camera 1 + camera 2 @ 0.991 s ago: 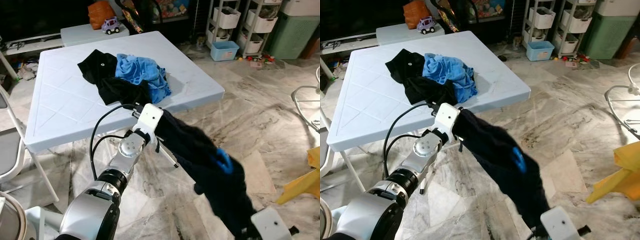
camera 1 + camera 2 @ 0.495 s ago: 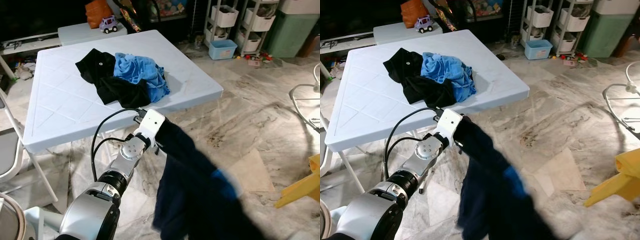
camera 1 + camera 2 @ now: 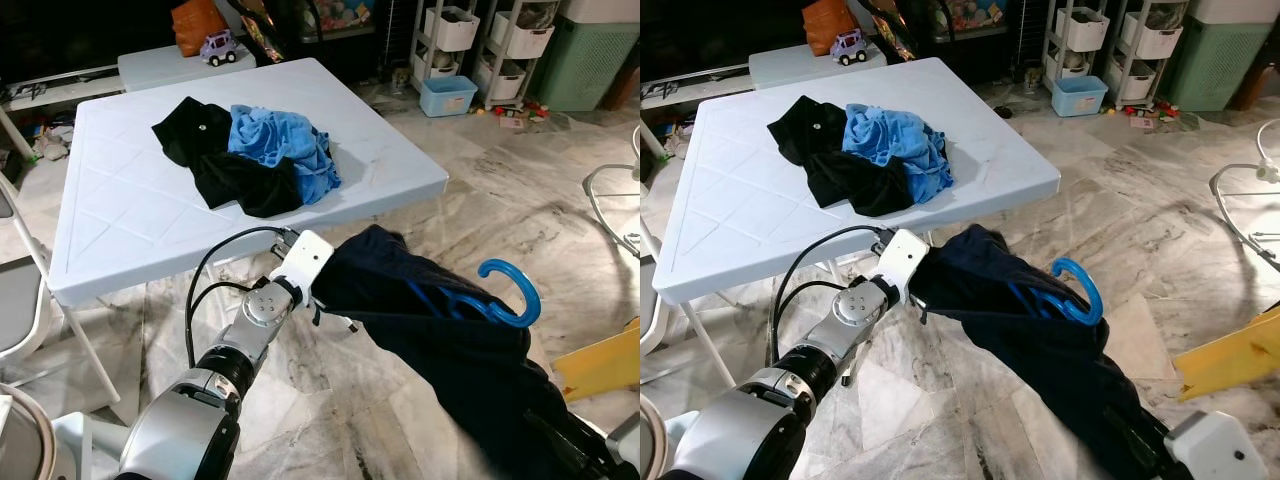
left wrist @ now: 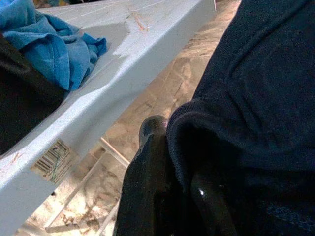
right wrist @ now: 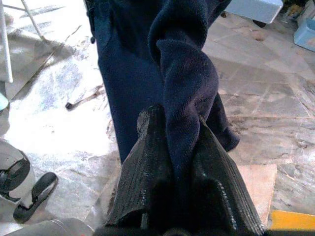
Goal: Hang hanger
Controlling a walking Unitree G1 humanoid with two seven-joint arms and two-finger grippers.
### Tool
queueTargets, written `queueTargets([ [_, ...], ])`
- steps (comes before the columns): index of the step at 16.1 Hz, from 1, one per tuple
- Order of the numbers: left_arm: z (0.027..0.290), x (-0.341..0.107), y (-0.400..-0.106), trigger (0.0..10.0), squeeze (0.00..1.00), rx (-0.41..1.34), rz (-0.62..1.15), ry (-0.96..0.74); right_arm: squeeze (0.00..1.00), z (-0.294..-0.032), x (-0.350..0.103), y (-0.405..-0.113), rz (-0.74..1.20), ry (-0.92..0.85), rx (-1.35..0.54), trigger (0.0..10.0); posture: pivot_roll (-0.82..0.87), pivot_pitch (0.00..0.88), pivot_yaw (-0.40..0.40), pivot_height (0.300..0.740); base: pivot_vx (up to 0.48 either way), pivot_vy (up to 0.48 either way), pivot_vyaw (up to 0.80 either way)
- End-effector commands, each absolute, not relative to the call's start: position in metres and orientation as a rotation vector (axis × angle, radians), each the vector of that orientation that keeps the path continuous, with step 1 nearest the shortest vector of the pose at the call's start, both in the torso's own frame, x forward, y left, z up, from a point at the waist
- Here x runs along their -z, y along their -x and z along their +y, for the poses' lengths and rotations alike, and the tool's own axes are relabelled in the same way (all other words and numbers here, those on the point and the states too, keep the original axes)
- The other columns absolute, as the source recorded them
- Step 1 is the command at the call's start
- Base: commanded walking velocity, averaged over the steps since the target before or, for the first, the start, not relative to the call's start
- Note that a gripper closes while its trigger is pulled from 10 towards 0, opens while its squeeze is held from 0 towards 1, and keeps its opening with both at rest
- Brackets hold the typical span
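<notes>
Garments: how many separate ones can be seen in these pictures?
3, maybe more. A navy garment hangs between both end effectors, left and right. A black one and a blue one lie piled on the table; the pile may hide others.

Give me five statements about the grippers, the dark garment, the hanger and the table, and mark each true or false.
1. Both grippers are shut on the navy garment. True: left gripper and right gripper each pinch its fabric.
2. The blue hanger lies on the table. False: its hook sticks out of the garment held above the floor.
3. A pile of black and blue clothes sits on the white table. True.
4. The garment rests on the table. False: it hangs between the grippers, beside the table.
5. The hanger is red. False: blue.
</notes>
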State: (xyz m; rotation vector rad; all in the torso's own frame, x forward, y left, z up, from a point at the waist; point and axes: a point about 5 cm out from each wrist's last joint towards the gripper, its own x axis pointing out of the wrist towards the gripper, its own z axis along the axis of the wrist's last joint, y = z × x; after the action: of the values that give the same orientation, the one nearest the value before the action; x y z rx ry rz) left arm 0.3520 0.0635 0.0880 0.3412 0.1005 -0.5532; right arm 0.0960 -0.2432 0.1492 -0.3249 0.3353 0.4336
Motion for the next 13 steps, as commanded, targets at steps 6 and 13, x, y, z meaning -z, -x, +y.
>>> queueTargets([
  [6, 0.072, -0.095, -0.358, 0.0, 0.0, 0.472, 0.07, -0.342, 0.0, -0.233, -0.141, -0.085, 0.461, 0.363, -0.549, 10.0, -0.09, 0.028, 0.033, 0.74, 0.0, 0.0, 0.0],
  [13, 0.08, -0.098, -0.362, 0.0, 0.0, 0.419, 0.07, -0.36, 0.0, -0.233, -0.149, -0.073, 0.497, 0.335, -0.613, 10.0, -0.1, 0.028, 0.029, 0.74, 0.0, 0.0, 0.0],
])
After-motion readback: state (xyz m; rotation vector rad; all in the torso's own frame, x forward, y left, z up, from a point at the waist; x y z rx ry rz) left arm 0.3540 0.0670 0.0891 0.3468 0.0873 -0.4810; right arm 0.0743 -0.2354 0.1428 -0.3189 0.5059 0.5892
